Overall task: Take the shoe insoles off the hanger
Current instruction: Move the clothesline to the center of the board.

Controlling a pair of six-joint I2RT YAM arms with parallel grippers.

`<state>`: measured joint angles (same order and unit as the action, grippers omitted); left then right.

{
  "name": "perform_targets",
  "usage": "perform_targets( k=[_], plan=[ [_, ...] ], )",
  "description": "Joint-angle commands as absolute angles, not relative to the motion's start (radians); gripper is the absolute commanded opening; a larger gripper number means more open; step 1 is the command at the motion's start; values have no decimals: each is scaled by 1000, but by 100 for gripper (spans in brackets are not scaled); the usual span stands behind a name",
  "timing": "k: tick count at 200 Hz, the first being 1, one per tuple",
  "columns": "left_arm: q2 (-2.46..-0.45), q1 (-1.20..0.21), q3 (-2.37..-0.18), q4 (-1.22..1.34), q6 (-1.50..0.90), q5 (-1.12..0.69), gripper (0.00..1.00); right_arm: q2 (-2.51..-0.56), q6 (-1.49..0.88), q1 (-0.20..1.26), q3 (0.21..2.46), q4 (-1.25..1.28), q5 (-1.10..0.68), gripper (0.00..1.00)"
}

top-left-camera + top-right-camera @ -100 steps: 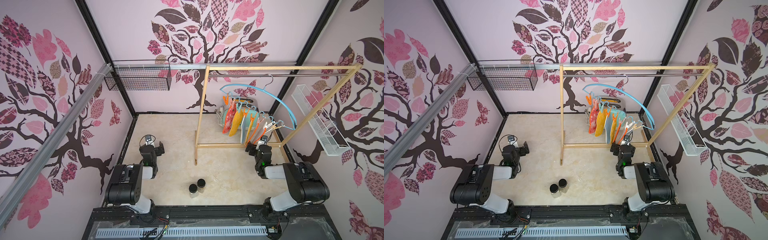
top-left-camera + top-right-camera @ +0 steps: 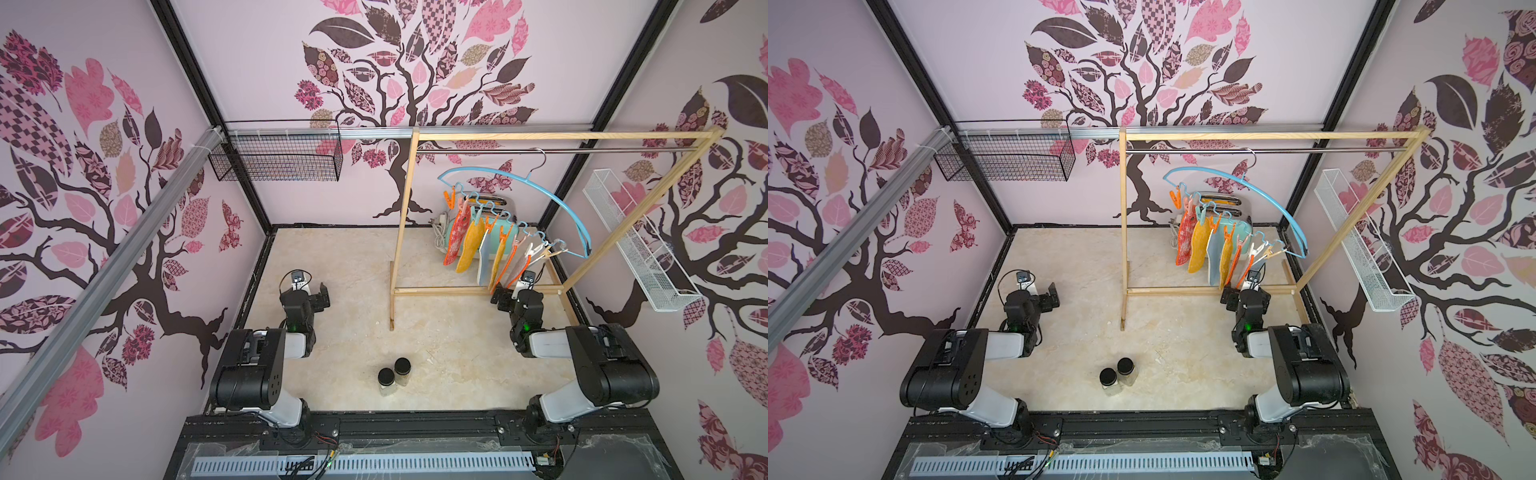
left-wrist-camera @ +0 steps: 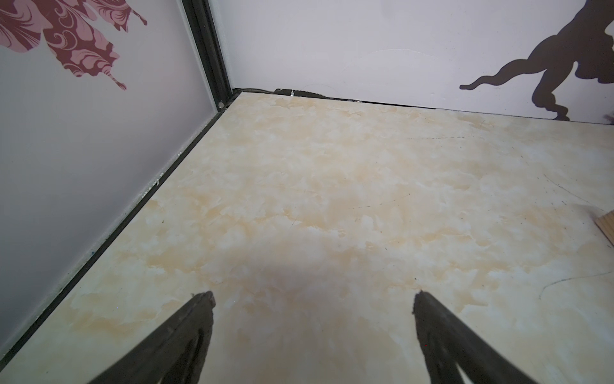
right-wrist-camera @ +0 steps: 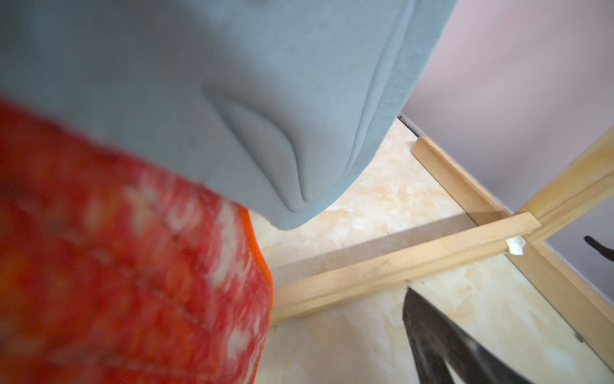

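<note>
The light blue hanger hangs by its metal hook from the rail. Several shoe insoles are clipped in a row under it: a red-white mottled one, a mustard yellow one, a grey-blue one and more edge-on. My right gripper is open just below their lower ends. In the right wrist view a grey-blue insole and a red mottled insole fill the near field; one finger shows, the other is hidden. My left gripper is open over bare floor.
The tall wooden frame with its metal rail stands on the floor; its base bars lie by my right gripper. A mint toaster sits behind the insoles. Two black-lidded jars stand front centre. Wire baskets hang on the walls.
</note>
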<state>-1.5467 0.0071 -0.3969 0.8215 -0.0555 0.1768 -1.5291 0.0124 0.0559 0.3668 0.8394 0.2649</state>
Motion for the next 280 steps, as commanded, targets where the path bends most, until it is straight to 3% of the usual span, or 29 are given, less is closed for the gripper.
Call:
perform_targets(
  k=[1, 197, 229, 258, 280],
  plan=[
    [-1545, 10, -396, 838, -51, 169, 98, -1553, 20, 63, 405, 855, 275, 99],
    [-1538, -14, -390, 865, -25, 212, 98, -1554, 18, 63, 409, 853, 273, 99],
    [-1443, -114, -491, 603, 51, 323, 98, -1546, 29, 65, 408, 860, 270, 99],
    [-1370, -124, -483, 556, 37, 329, 98, -1420, 56, 97, 501, 571, 269, 100],
    [-1306, -121, -545, 384, -123, 390, 98, -1334, -60, 99, 562, 351, 270, 99]
  ],
)
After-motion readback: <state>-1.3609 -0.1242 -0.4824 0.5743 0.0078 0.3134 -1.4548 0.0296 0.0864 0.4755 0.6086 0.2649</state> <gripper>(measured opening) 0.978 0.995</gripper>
